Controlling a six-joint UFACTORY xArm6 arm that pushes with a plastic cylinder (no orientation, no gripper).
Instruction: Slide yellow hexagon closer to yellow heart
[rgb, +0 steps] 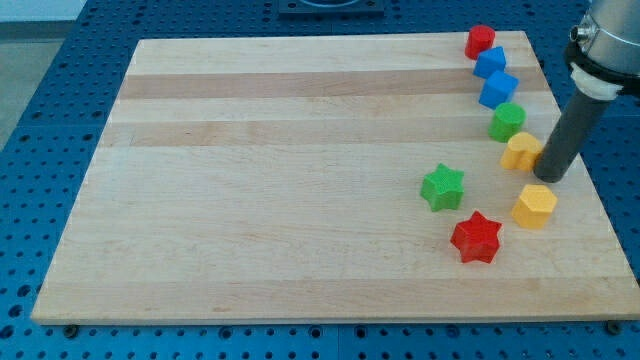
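- No claw is fitted, so nothing can be said of released or clenched; the arm ends in a dark rod, and my tip (547, 177) is seen resting on the wooden board (280, 180) near the view's right edge.
- The yellow hexagon (534, 206) is found just below my tip and slightly toward the view's left, close to it but apparently not touching.
- The yellow heart (520, 151) is placed just to the view's left of the rod and slightly above the tip, almost against it.
- The tip is thus lodged between the two yellow blocks, on their right-hand side; the heart lies up and a little left from the hexagon.
- To drive the hexagon upward, the tip is judged to need carrying round to the hexagon's lower side, since it is now on the wrong side for such a push.
- Little room is left on the right, where the board's edge runs close by the hexagon.
- The red star (475, 238) and the green star (442, 187) are set to the hexagon's left, so a detour that way is crowded.
- Beyond the heart, a green block (507, 122), two blue blocks (497, 90) and a red block (480, 41) are ranged up the right side.
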